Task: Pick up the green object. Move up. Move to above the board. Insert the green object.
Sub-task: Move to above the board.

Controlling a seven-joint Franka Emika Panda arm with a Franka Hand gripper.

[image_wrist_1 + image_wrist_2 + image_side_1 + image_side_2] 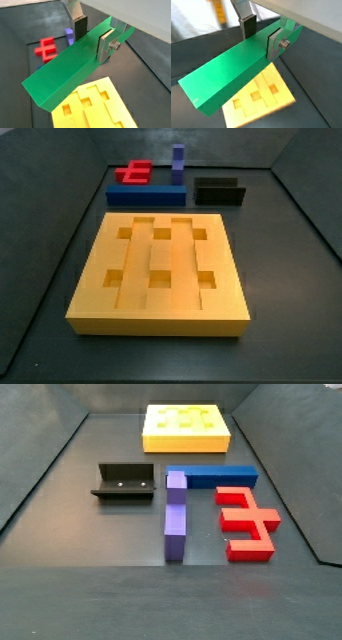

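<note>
Green object (63, 70) clamped between gripper (93, 36) fingers (107, 46), clear above board (93, 107) edge.

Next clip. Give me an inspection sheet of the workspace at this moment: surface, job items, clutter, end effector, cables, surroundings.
Surface: dark grey floor, bare apart from the pieces.
Green object: long green bar held in the air in both wrist views, over one end of the board; not seen in either side view.
Board: yellow-orange block, its six square holes showing open in a side view.
Clutter: red E-shaped piece, purple bar, blue bar, black fixture, all grouped apart from the board.
End effector: gripper shut on the green object near one end, silver plates on both faces.
Cables: nothing seen.
Surroundings: dark walls around the floor.
</note>
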